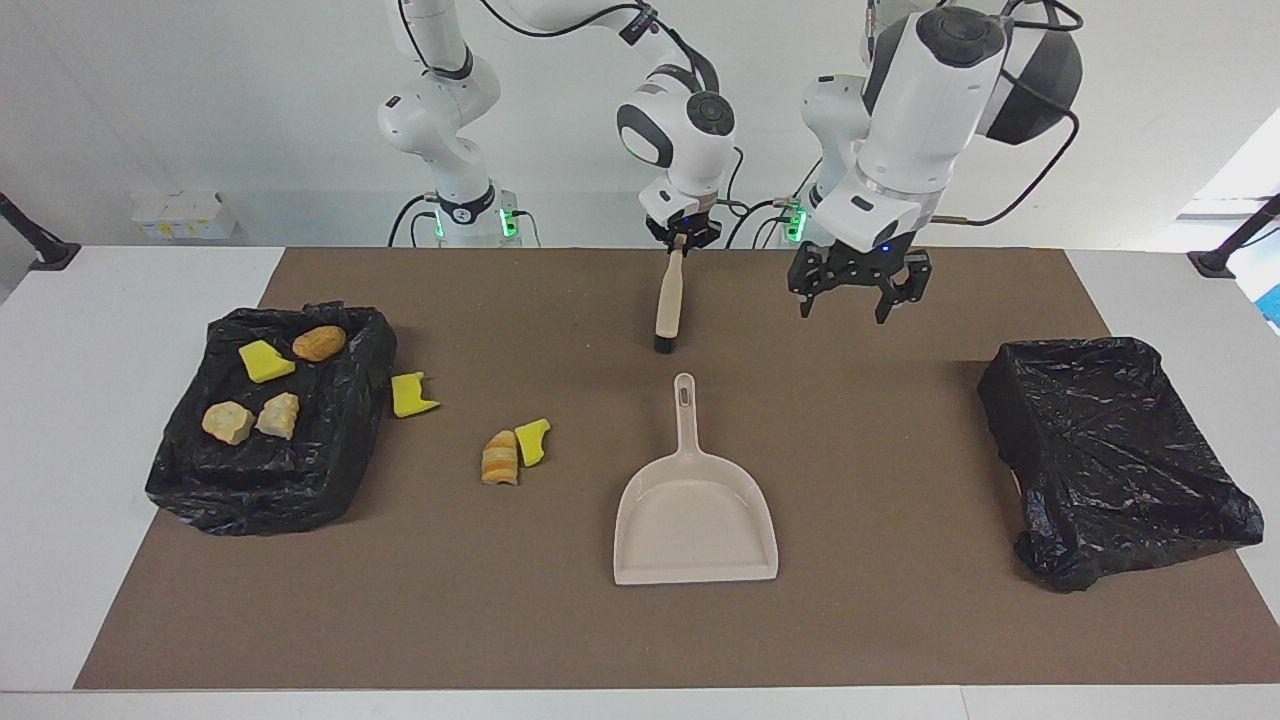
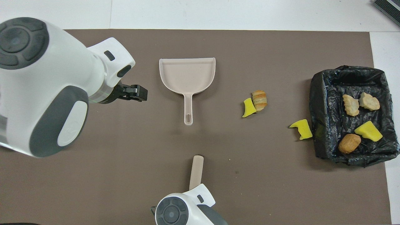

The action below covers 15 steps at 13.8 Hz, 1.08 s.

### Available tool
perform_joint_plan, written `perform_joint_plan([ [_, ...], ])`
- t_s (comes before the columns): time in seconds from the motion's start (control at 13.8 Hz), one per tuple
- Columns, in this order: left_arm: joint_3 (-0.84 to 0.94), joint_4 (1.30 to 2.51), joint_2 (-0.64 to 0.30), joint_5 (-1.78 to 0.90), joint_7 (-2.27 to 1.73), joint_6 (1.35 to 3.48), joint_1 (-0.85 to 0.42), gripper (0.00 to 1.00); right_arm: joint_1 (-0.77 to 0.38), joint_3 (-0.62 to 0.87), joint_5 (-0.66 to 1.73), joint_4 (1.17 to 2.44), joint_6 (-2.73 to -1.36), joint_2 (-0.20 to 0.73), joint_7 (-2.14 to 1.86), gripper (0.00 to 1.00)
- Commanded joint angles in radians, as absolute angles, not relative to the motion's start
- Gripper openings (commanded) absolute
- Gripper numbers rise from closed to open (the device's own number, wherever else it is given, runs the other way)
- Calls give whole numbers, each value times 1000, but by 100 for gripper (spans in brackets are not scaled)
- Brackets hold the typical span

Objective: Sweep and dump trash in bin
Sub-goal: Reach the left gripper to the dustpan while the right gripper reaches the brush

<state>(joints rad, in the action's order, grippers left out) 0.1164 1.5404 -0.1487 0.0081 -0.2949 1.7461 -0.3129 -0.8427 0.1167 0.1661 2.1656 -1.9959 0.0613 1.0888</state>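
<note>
From the facing view, the right claw (image 1: 682,238) grips the handle of the beige brush (image 1: 668,300), not yet lifted from the brown mat (image 1: 880,620) on the desk (image 1: 100,300). The left claw (image 1: 860,293) hangs with fingers spread, holding nothing, above the mat near the dustpan (image 1: 695,505).

The overhead view hides the right claw's tips under its arm. The trash (image 2: 255,103), yellow sponge pieces, pastries and bread chunks, lies partly on the mat, partly in the black-lined bin (image 2: 322,93) toward the right arm's end.
</note>
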Motion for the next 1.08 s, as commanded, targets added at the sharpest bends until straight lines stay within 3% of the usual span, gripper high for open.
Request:
perform_joint_plan([
  [0.0, 101, 1537, -198, 14, -357, 1827, -366, 100, -734, 120, 160, 2166, -1872, -3, 1048, 0],
  [0.29, 100, 1491, -359, 49, -498, 1954, -445, 100, -635, 117, -9, 2164, -1775, -40, 996, 0],
  [0.65, 101, 1511, -417, 52, -537, 2101, -472, 100, -430, 120, -274, 2174, -1657, -48, 826, 0],
  [1.01, 100, 1555, -472, 57, -541, 2178, -518, 100, -246, 121, -394, 2241, -1690, -55, 675, 0],
])
